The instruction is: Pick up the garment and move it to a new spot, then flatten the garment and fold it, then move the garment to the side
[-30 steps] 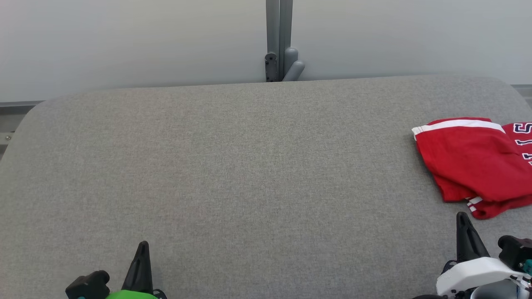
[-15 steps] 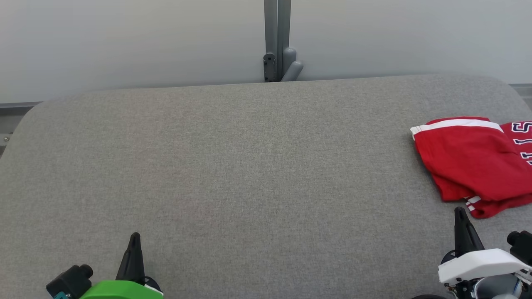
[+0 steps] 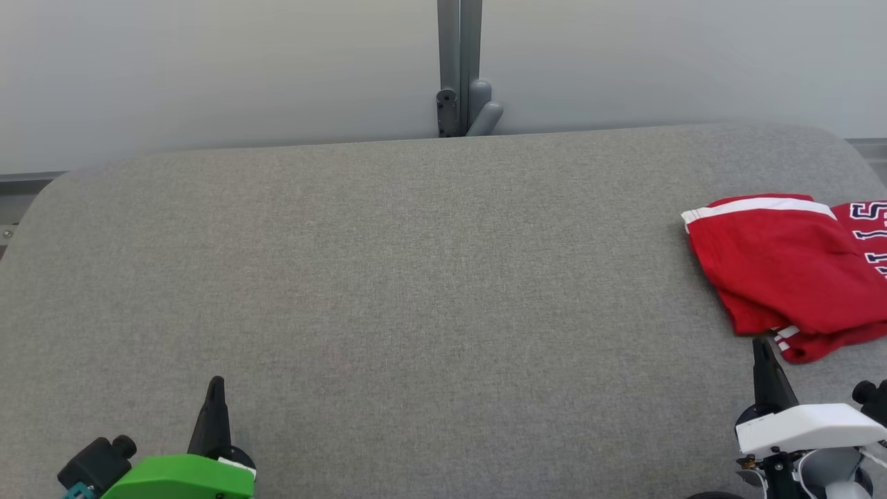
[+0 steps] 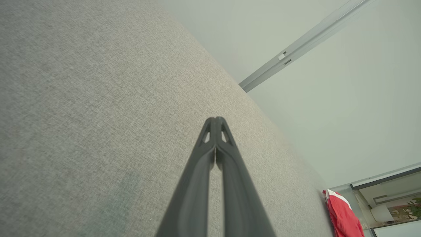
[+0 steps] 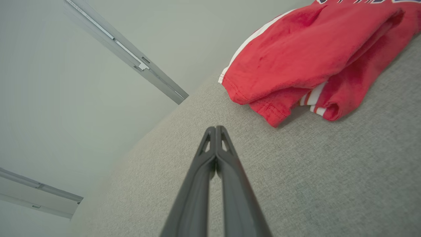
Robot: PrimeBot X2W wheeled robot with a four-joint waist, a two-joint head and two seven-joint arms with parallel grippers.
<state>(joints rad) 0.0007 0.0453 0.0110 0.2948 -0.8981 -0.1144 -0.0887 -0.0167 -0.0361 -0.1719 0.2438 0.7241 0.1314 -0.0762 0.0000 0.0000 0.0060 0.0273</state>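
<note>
A red garment (image 3: 790, 270) with white stripes and dark lettering lies folded at the right edge of the grey table (image 3: 416, 277). The right wrist view shows the garment (image 5: 306, 56) close ahead and up to the right; the left wrist view has the garment (image 4: 343, 219) far off at lower right. My right gripper (image 3: 760, 344) is shut and empty, its tip just short of the garment's near hem. My left gripper (image 3: 215, 382) is shut and empty at the lower left, over bare table. Both pairs of fingers are pressed together: the right gripper (image 5: 215, 127) and the left gripper (image 4: 215, 118).
A pale wall stands behind the table, with a grey post and bracket (image 3: 461, 104) at its middle. The table's far corners are rounded.
Both grippers have drifted up the head view, the left one also slightly leftward, while the view itself has shifted a little. The garment has stayed put.
</note>
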